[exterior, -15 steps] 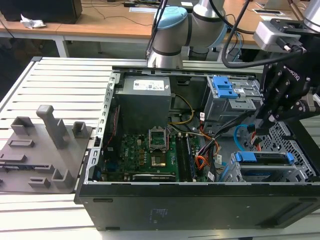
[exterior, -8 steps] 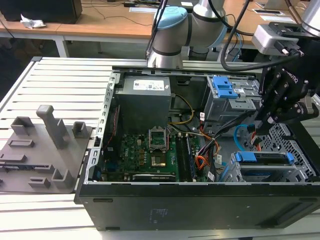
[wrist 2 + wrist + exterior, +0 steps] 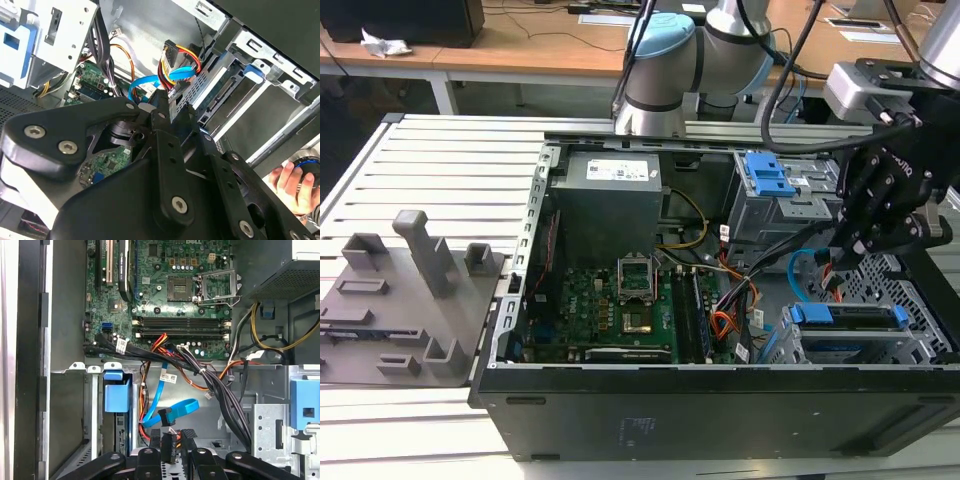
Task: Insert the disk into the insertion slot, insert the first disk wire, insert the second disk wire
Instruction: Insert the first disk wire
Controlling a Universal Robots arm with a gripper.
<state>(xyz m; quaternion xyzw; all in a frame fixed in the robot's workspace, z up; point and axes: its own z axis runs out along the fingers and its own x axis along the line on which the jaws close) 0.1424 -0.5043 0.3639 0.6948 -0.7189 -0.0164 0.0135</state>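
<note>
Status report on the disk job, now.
Copy: gripper low beside insertion slot. In the slot, disk seated. Loose loop of second disk wire at gripper; black cable bundle crowds close.

I work over a slatted aluminium table (image 3: 450, 160), pale grey, its ribs running across the exterior view. At lower left of that frame a grey fixture plate (image 3: 395, 330) with upright blocks lies on it. Along the top stands a wooden desk (image 3: 520, 50) on white legs, with crumpled white paper (image 3: 382, 43) at upper left. The light is even and soft.
</note>
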